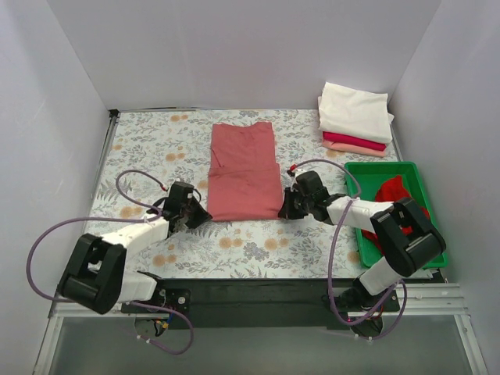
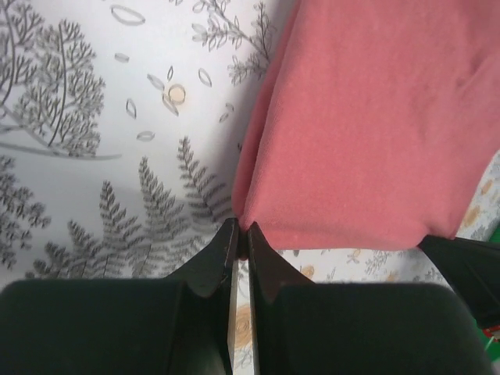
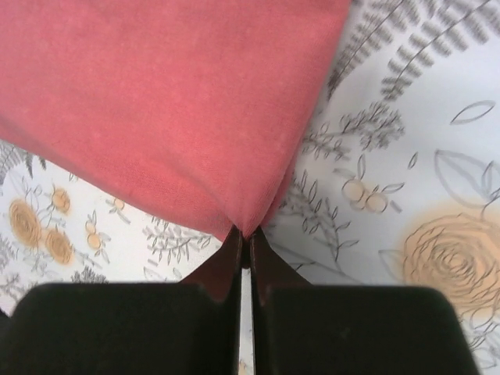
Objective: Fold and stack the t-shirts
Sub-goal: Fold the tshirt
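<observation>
The salmon-red shirt point(image 1: 243, 172) lies in the middle of the table point(image 1: 141, 156), narrowed to a strip, its long axis running from the near edge straight toward the far edge. Each arm has one near corner. The left gripper point(image 1: 201, 215) is clamped on the near-left corner and the right gripper point(image 1: 286, 209) on the near-right one, with cloth bunched at the pressed-together tips (the wrist cameras show this plainly). So the whole shirt stretches away from both hands, and neither arm is nearer. To my eye the next fold wants both corners lifted and carried level toward the far hem, or the edge will skew. The folded stack point(image 1: 355, 117) sits at the far right corner, and a red shirt point(image 1: 391, 191) lies in the green tray point(image 1: 410, 173) by the right edge.
</observation>
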